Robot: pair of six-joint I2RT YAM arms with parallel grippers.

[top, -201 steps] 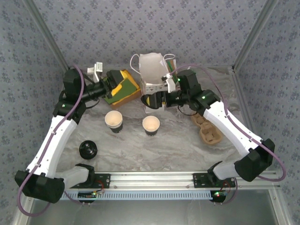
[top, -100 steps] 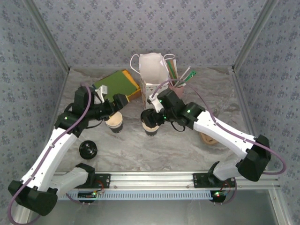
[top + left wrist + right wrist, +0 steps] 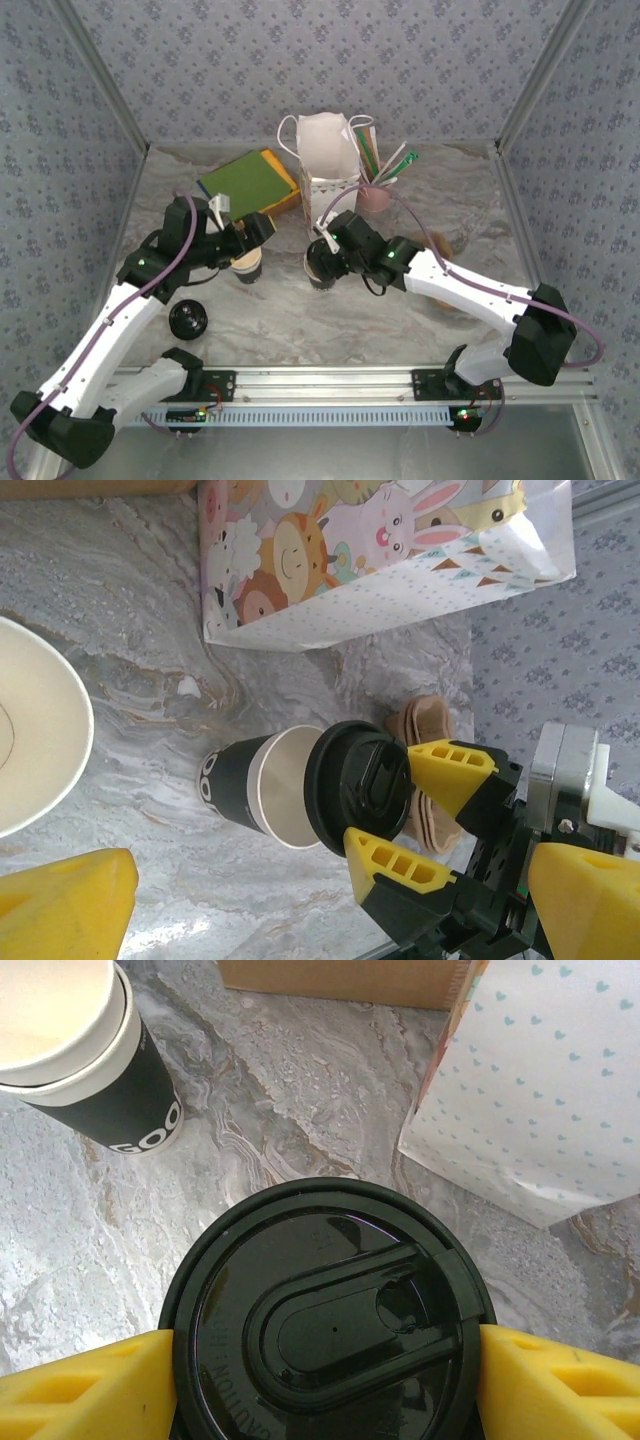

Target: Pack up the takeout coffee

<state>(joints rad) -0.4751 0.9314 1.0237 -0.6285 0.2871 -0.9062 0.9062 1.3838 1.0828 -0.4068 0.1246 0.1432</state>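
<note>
Found the takeout coffee point(image 3: 235, 785) upright just in front of the paper bag point(image 3: 380, 550), its black lid point(image 3: 325, 1310) only partly over the mouth. Saw the right gripper point(image 3: 325, 1360) pinching that lid between 2 yellow fingers point(image 3: 450, 770). Noted the left gripper point(image 3: 248, 248) spread wide, front-left of the bag, at a lidless cup point(image 3: 245, 268).

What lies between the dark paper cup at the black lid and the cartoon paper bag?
Bare marble tabletop separates cup from bag, seen in the left wrist view.
</note>
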